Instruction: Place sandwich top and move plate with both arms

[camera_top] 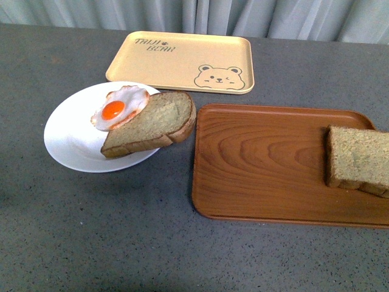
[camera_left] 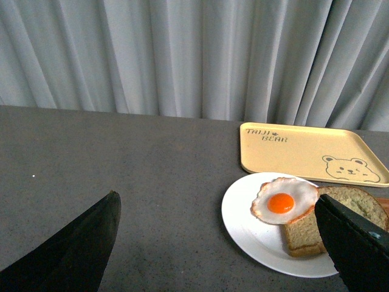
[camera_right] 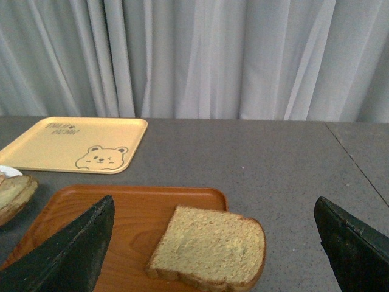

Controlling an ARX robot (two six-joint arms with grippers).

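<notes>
Before right hand (camera_right: 214,202), sandwich top (camera_right: 209,246) whole

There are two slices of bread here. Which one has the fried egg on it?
The thinner, round-edged slice on the white plate; the egg partly covers one end. The thick square slice lies bare on the brown wooden tray.

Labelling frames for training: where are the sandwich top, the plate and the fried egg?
sandwich top (camera_right: 209,246), right wrist view, middle of its upper face.
plate (camera_top: 70,143), front view, bare white part of its surface.
fried egg (camera_left: 281,202), left wrist view, on the yolk.
</notes>
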